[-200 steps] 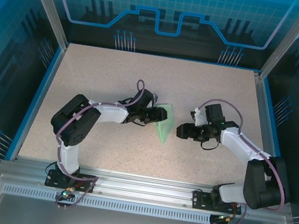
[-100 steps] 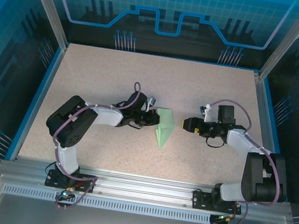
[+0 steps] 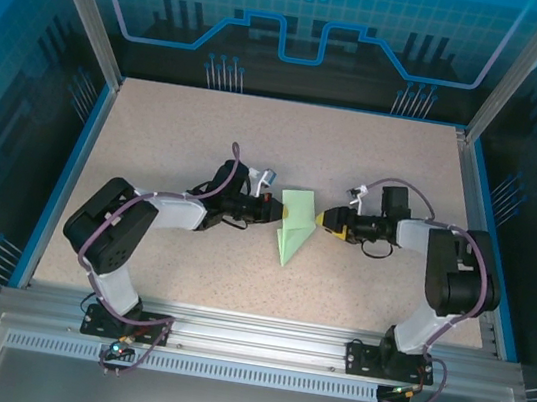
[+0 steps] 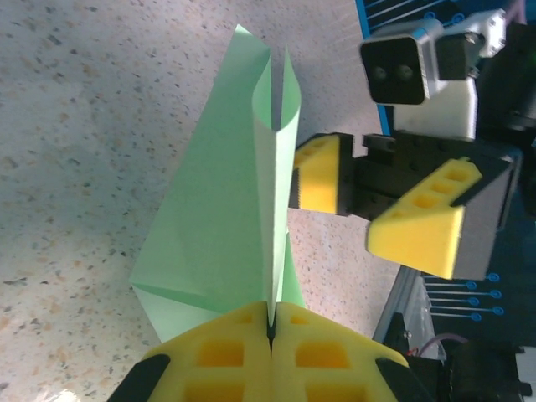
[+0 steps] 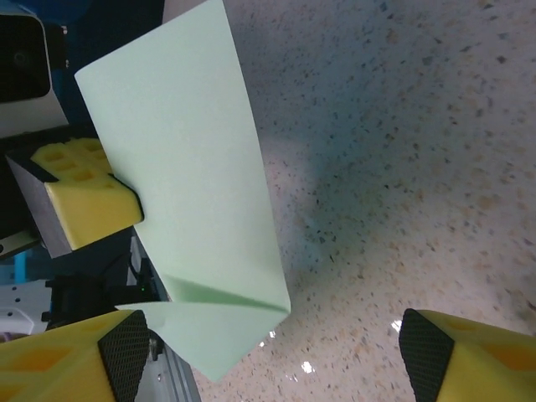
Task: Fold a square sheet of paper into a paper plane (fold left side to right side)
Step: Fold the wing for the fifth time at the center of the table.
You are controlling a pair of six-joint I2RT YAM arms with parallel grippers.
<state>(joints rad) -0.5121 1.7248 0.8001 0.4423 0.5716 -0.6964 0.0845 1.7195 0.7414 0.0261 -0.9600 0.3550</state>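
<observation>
The pale green sheet of paper [image 3: 294,223] is folded into a pointed paper plane shape at mid-table, its tip toward the near edge. In the left wrist view its upright flaps [image 4: 272,151] stand above a flat wing. My left gripper [image 3: 272,212] is shut on the paper's left edge, the yellow pads [image 4: 218,352] pressed together on a thin flap. My right gripper [image 3: 324,222] faces it from the right, open. One of its fingers [image 4: 318,172] stands close beside the raised flap. In the right wrist view the paper [image 5: 193,167] lies ahead of the open right gripper [image 5: 272,356].
The speckled beige table [image 3: 207,141] is bounded by a blue rim [image 3: 71,172] and aluminium posts. The two arm bases [image 3: 120,315] sit on the metal rail at the near edge. Free surface lies behind and in front of the paper.
The left gripper closed on the paper's left edge and rose with it. The right arm swung in and now sits right beside the paper, still open.
</observation>
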